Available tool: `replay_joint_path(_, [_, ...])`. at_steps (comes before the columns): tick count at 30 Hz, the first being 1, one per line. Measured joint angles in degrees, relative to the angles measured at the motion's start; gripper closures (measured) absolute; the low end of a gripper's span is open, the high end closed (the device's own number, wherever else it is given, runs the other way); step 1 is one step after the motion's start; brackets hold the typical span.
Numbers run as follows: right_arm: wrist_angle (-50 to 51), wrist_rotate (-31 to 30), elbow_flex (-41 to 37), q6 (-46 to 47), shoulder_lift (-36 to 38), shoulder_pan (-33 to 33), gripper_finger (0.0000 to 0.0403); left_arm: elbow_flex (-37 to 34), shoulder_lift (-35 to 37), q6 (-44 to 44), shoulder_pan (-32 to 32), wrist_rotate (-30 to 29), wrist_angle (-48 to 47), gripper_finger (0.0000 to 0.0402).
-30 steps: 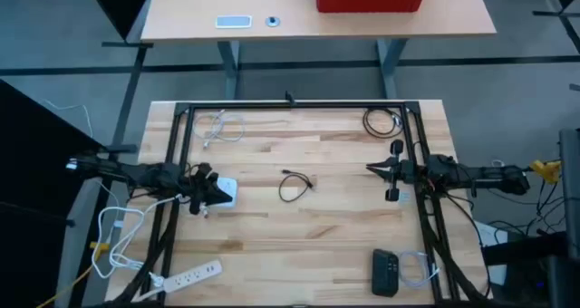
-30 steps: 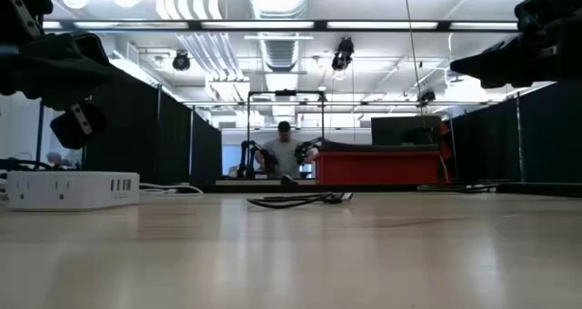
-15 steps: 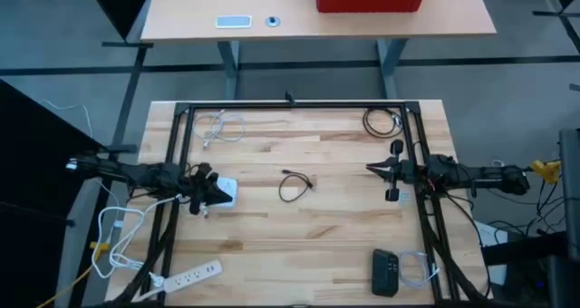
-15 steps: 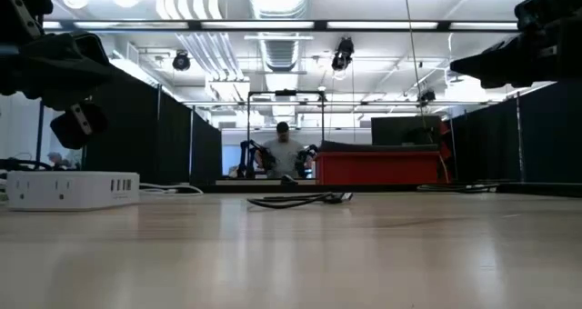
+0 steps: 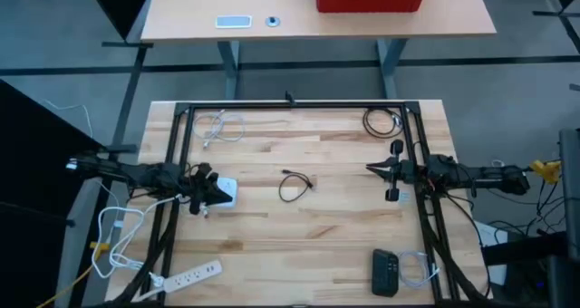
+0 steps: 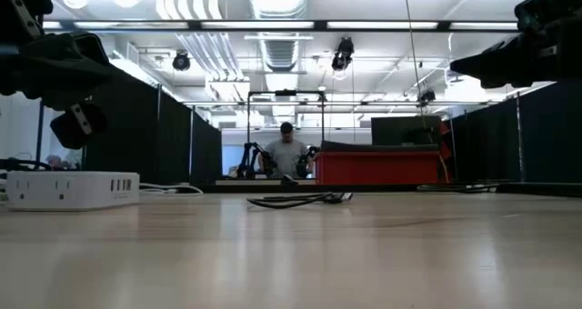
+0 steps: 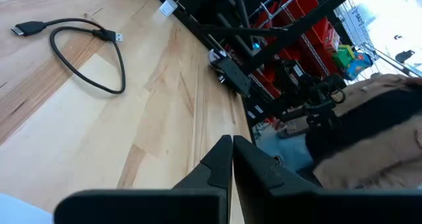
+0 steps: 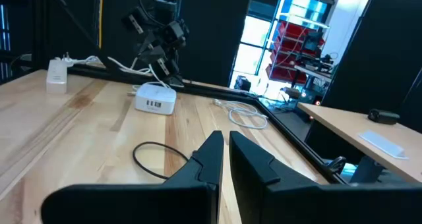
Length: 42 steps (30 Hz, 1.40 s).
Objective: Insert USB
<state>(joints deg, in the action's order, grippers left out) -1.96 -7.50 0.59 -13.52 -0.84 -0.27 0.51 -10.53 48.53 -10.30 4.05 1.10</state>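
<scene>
A short black USB cable [image 5: 294, 187] lies coiled on the table's middle, also in the left wrist view [image 7: 86, 53] and the low view [image 6: 300, 199]. A white charging hub [image 5: 223, 192] with ports rests at the left, seen too in the right wrist view [image 8: 155, 97]. My left gripper [image 7: 232, 145] hovers shut above the table just beside the hub. My right gripper [image 8: 224, 141] hovers shut at the right side, pointing toward the cable.
A black frame [image 5: 290, 106] borders the work area. A white cable [image 5: 220, 125] lies far left, a black coil [image 5: 381, 121] far right. A white power strip [image 5: 192, 275] and a black box [image 5: 385, 272] sit near the front edge. A person stands far behind.
</scene>
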Motion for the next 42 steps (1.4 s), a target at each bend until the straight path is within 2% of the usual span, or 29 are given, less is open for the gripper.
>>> replay_joint_path(28, [0.0, -0.01, -0.01, 0.0, 0.01, -0.01, 0.0391, 0.0, 0.01, 0.0, 0.01, 0.02, -0.02, 0.0402])
replay_joint_path(42, [0.0, 0.01, -0.01, 0.0, 0.02, 0.0, 0.0391, -0.01, -0.02, -0.12, 0.04, -2.01, 0.8, 0.0402])
